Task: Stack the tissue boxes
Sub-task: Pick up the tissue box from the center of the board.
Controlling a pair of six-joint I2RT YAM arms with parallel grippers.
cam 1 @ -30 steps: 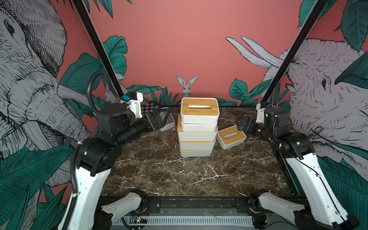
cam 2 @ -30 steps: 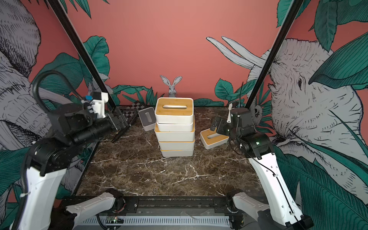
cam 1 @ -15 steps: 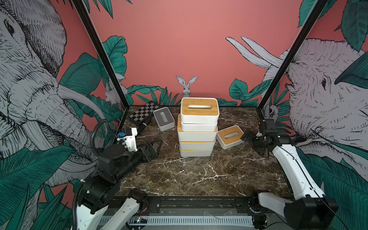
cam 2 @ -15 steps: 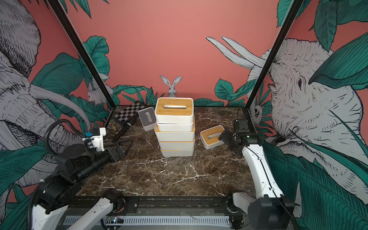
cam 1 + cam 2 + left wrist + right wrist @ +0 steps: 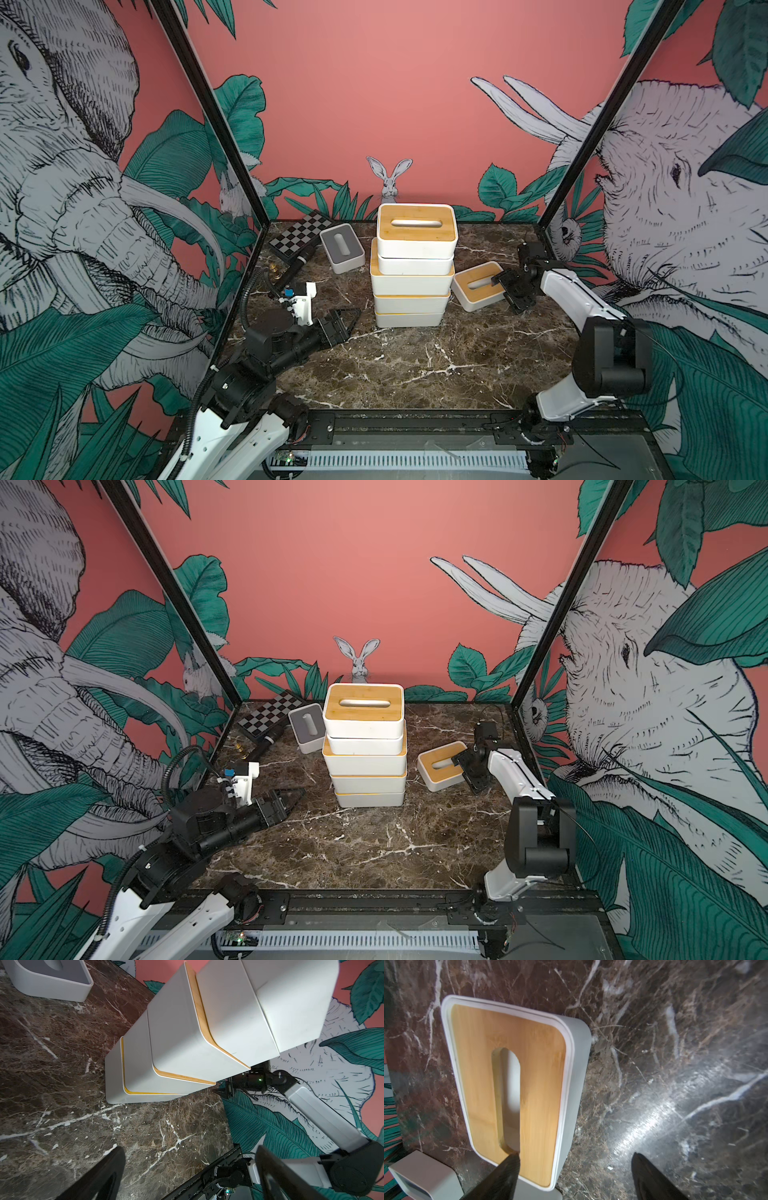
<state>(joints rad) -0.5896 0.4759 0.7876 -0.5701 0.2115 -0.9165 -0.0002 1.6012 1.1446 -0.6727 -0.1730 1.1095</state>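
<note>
Bamboo tops the tall stack (image 5: 413, 266) in the middle of both top views. We count five white tissue boxes piled on the brown marble table (image 5: 415, 365), their edges not squarely aligned. The yellow-lidded box (image 5: 409, 320) is at the bottom, and thin bamboo lid rims show between the boxes above it. Just right of the stack in the frame a loose bamboo-lidded box (image 5: 473, 286) lies flat on the marble, turned at an angle. We cannot tell whether it touches the stack. Our right gripper (image 5: 508, 294) sits at this box's right end with its jaws apart and nothing clamped between them. In the right wrist view one dark finger (image 5: 506, 1174) reaches over the lid at the end of the oval slot. The other finger (image 5: 652, 1178) stands out over bare marble beyond the box's long wall. Whether the first one touches the lid we cannot say. Our left gripper (image 5: 353, 322) is at the lower left of the stack, well above the table, spread wide and empty, its tips pointing toward the pile but apart from it. At the upper left of the stack a grey-lidded box (image 5: 343, 247) rests on the table by itself, just beside the checkerboard case (image 5: 297, 232) near the back left corner.
</note>
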